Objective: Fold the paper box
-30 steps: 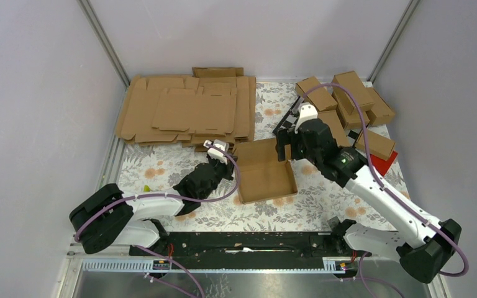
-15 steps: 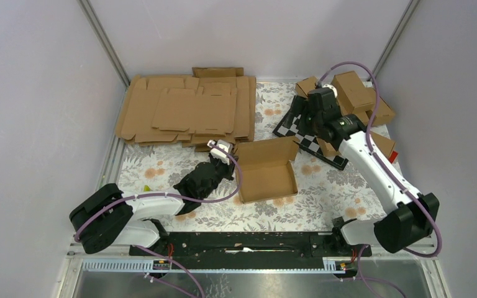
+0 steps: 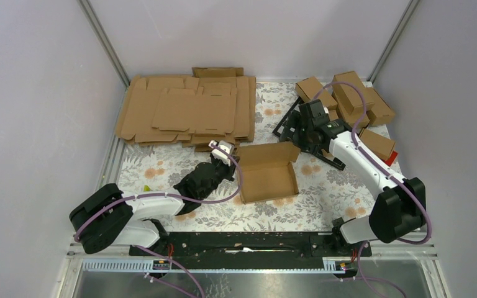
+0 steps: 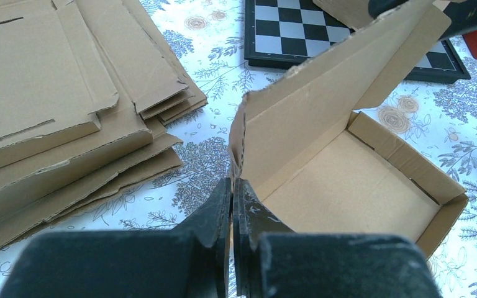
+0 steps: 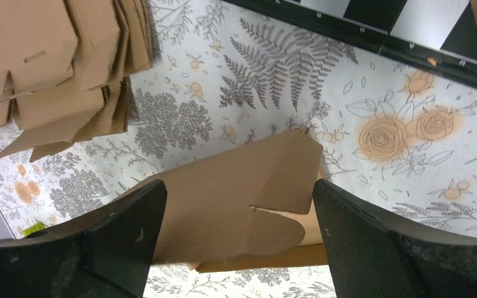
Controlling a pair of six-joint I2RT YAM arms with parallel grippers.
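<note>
Paper box (image 3: 267, 177) sits half-formed just beside the pile of flat blanks (image 3: 186, 112), its lid flap raised. The left hand (image 4: 231, 198) pinches its side wall, seemingly to steady it. The right hand (image 5: 237, 189) hangs spread over the lid, likely to fold it down.

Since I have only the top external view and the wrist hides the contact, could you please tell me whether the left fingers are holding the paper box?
Observer: Yes; the left wrist view shows the left fingers shut on a wall edge of the paper box.
Operator: Thank you. Are the right fingers gripping the lid?
Observer: No; the right wrist view shows the right fingers wide open, straddling the raised lid flap.
</note>
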